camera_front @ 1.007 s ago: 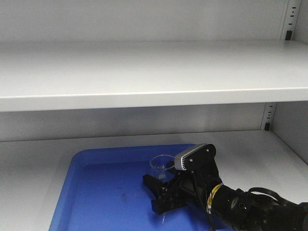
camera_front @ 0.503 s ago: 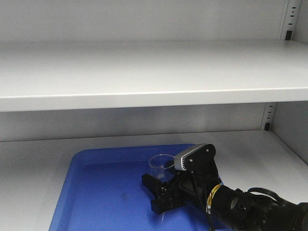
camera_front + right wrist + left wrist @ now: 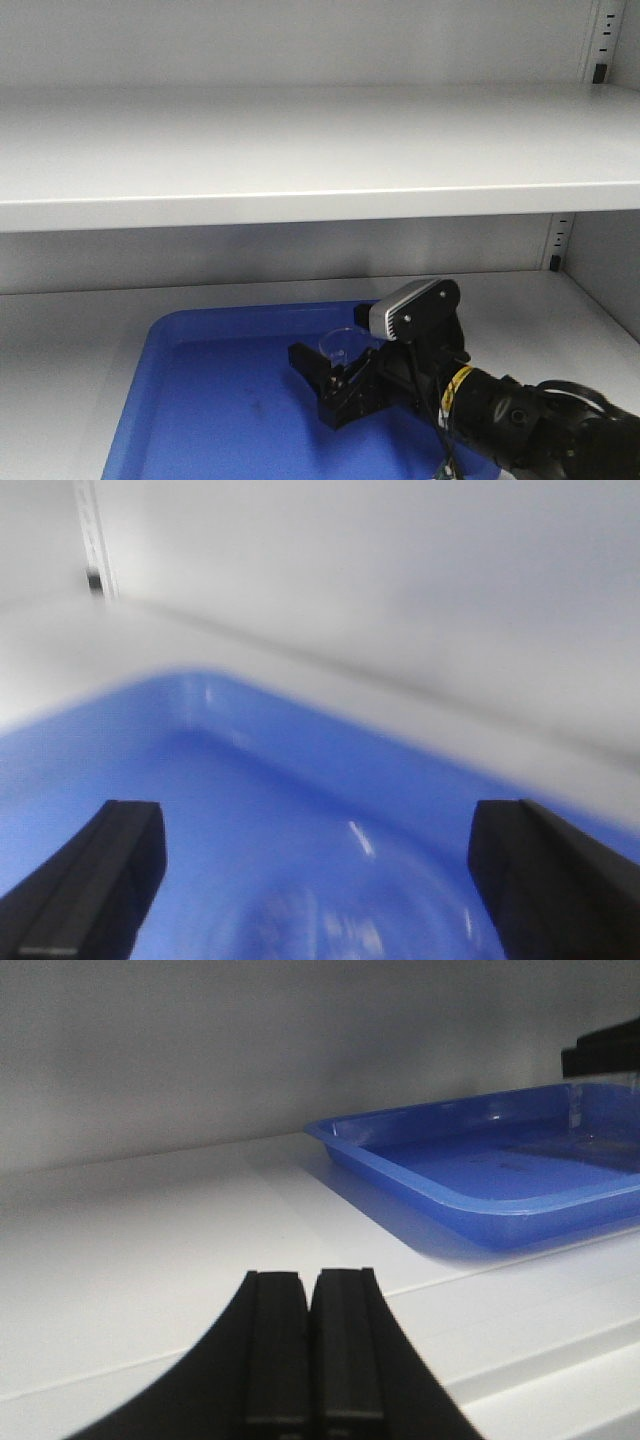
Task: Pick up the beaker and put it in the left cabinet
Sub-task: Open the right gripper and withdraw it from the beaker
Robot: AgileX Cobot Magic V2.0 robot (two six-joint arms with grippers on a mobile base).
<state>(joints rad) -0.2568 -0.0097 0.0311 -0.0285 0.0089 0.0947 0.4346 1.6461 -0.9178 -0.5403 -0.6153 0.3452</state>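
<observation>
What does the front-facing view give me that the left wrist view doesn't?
Only the front-facing view shows the right gripper open over the blue tray, with the beaker standing in the tray between its fingers, plus the upper shelf of the left cabinet. Only the left wrist view shows the left gripper, shut, in front of the shelf beside the tray. Both show the tray on the pale shelf.

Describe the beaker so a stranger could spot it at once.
Look at the grey cabinet, then the blue tray on its lower shelf. Toward the tray's back right stands the beaker, between the fingers of the open right pincer: the only clear glass thing there.
</observation>
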